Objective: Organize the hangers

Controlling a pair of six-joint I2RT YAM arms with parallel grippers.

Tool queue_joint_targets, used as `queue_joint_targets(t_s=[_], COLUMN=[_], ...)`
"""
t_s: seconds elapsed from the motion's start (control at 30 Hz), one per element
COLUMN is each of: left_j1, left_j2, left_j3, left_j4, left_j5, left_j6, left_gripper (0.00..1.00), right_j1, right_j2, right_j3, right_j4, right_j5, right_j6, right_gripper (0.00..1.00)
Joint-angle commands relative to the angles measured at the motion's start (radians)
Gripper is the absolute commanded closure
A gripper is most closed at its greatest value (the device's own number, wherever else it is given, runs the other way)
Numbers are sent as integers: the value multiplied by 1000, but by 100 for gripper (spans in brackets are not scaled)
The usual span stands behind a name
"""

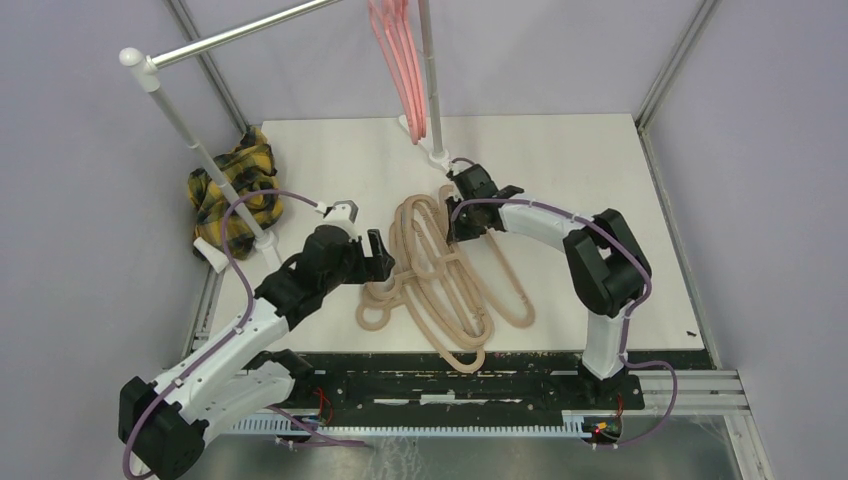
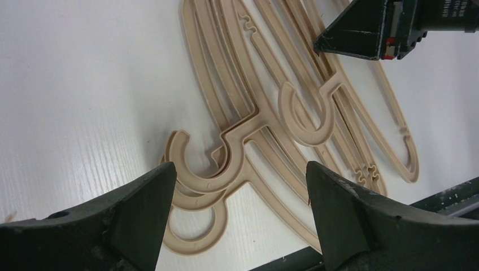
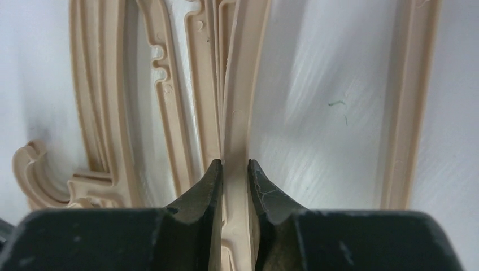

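My right claw (image 3: 233, 169) is clenched on one bar of the thin beige plastic hangers (image 1: 440, 285) tangled toward the near edge of the desk (image 1: 620, 200), my left claw (image 2: 240, 172) spread wide over their hooks, so I fear lifting drags interlocked neighbours off.

The top camera looks steeply down over the whole table (image 1: 600, 160). Both wrist cameras peer close at the same beige hangers (image 2: 243, 141).
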Motion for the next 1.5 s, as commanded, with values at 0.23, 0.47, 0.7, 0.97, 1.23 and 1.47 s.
queue_joint_targets(t_s=[0.23, 0.47, 0.7, 0.97, 1.23, 1.47], left_j1=[-3, -45, -96, -172, -230, -236], left_j2=[-107, -86, -22, 70, 170, 123], left_j3=[-112, -157, -141, -190, -200, -208], left_j4=[304, 543, 673, 777, 751, 617], left_j5=[109, 108, 128, 116, 70, -27], left_j6=[-34, -21, -4, -36, -48, -39], left_gripper=[7, 4, 1, 0, 8, 73], right_j1=[-77, -76, -28, -13, -3, -8], right_j2=[-412, -382, -320, -272, -276, -284], right_j3=[11, 4, 14, 23, 29, 54], right_j4=[96, 294, 380, 464, 498, 457], right_j5=[-50, -12, 119, 62, 29, -20], right_j6=[294, 578, 618, 723, 782, 786], right_gripper=[92, 94, 95, 95, 95, 95])
